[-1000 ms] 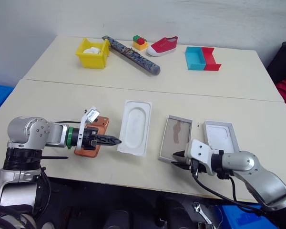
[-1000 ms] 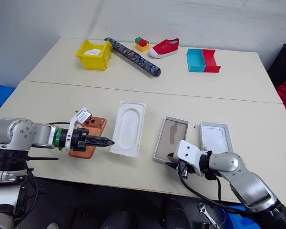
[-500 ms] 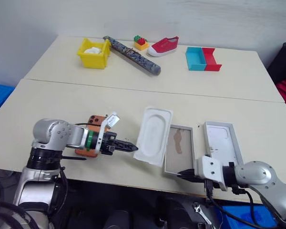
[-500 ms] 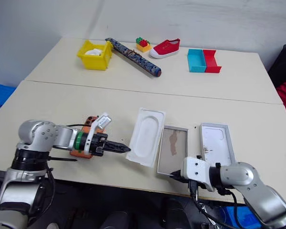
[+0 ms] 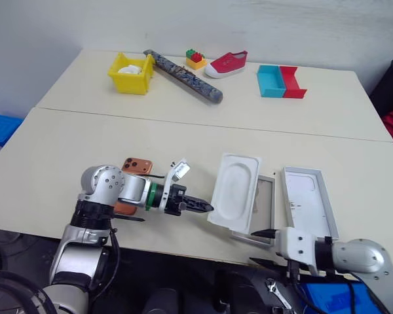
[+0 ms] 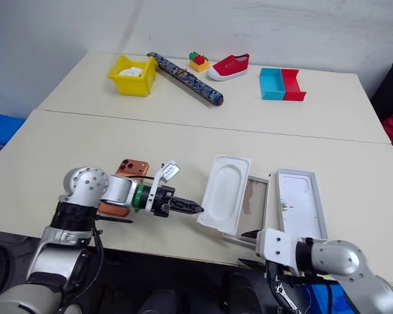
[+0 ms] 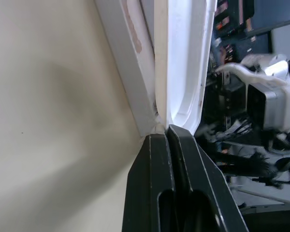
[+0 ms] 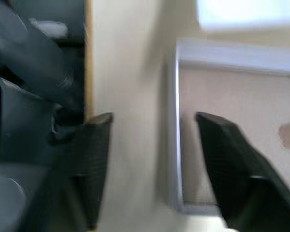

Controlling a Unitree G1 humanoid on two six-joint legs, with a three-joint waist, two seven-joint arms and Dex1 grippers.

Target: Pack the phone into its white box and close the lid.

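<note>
The copper-orange phone (image 5: 136, 165) lies on the table, partly hidden behind my left arm. My left gripper (image 5: 203, 207) is shut on the near corner of a flat white insert (image 5: 234, 194) with an oval recess. That insert is tilted over the left side of the white box (image 5: 266, 210), whose tan floor shows in the right wrist view (image 8: 232, 96). The lid (image 5: 308, 199) lies white side up just right of the box. My right gripper (image 5: 262, 247) is open at the table's front edge, just short of the box's near corner.
On the far table stand a yellow bin (image 5: 130, 72), a dark patterned roll (image 5: 183, 76), toy bricks (image 5: 194, 59), a red shoe (image 5: 224, 64) and a blue-and-red tray pair (image 5: 280, 81). A seam (image 5: 203, 123) runs between the two tables.
My left gripper, still shut, swept right and carried the insert over the box. My right gripper drew back to the table's front edge and opened.
</note>
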